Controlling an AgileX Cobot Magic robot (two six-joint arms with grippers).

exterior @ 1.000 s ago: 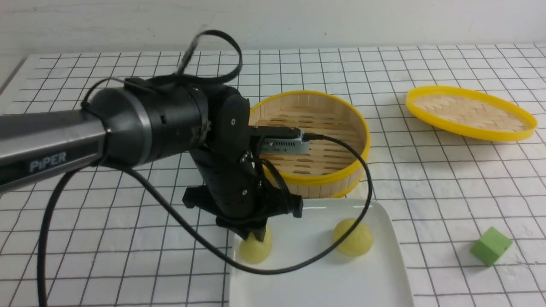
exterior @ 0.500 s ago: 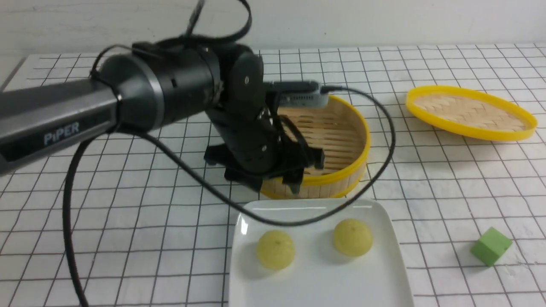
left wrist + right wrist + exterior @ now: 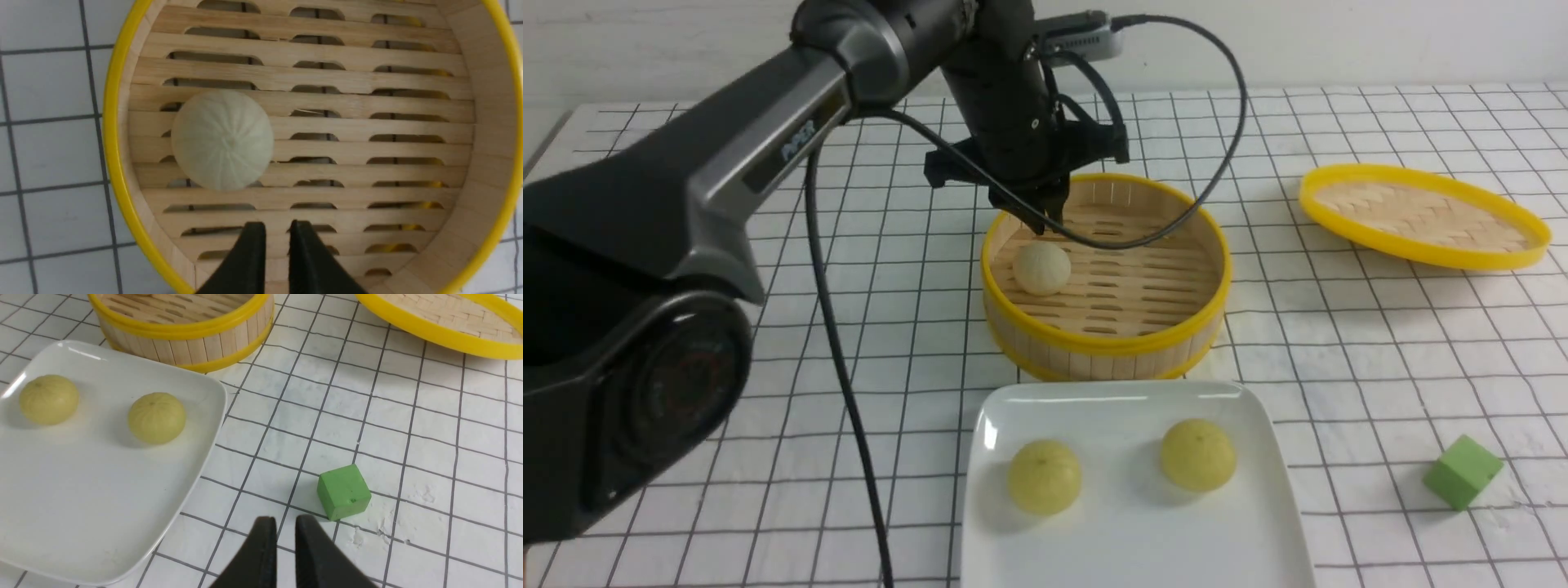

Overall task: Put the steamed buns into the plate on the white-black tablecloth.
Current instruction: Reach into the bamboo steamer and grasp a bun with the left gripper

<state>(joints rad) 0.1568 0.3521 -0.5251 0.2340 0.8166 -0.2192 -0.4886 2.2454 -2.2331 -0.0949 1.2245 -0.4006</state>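
Observation:
Two pale yellow steamed buns [image 3: 1044, 476] [image 3: 1197, 454] lie on the white plate [image 3: 1111, 392] on the white-black tablecloth [image 3: 1339, 327]. The off-white bun [image 3: 1041, 267] sits inside the bamboo steamer [image 3: 1107, 343]. My left gripper [image 3: 1045, 220] hangs just above and behind that bun, slightly open and empty; the left wrist view shows its tips [image 3: 278, 228] beside the bun [image 3: 222, 140]. My right gripper [image 3: 284, 522] is slightly open and empty, high over the cloth between the plate [image 3: 196, 396] and the green cube [image 3: 344, 492]. It is out of the front view.
The woven steamer lid [image 3: 1421, 214] lies at the back right. A green cube [image 3: 1462, 471] sits right of the plate. The left arm's cable loops over the steamer's far side. The steamer stands directly behind the plate.
My left gripper let go of the left yellow bun on the plate, rose, and moved back over the steamer. That bun rolled a little and settled.

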